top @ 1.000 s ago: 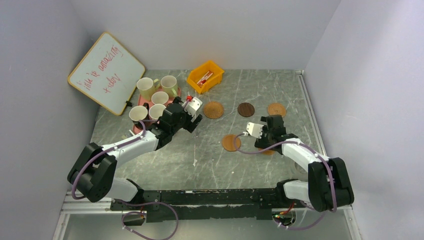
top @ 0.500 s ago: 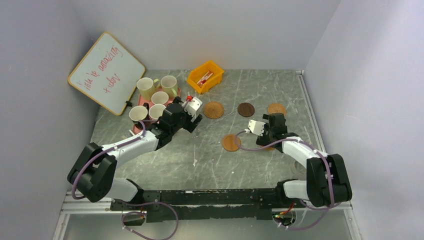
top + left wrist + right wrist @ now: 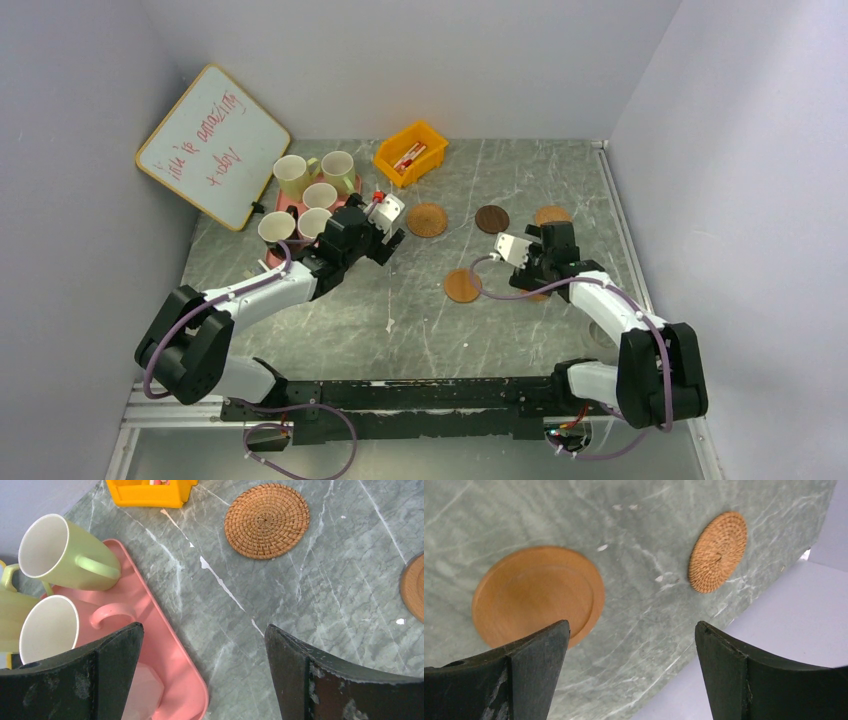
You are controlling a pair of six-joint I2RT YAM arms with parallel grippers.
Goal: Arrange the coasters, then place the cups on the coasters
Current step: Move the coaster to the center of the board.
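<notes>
Several cups stand on a pink tray at the left: two pale green ones, two pale pink and a dark one. Coasters lie apart on the table: a woven one, a dark brown one, another woven one and two plain orange ones. My left gripper hovers open beside the tray's right edge, empty. My right gripper is open over bare table, between an orange coaster and the woven coaster.
A yellow bin with small items sits at the back. A whiteboard leans against the left wall behind the tray. Walls close in the table on the left, back and right; the right wall is near my right gripper.
My right gripper has moved a little toward the back of the table, closer to the woven coaster. The left arm has stayed still.
</notes>
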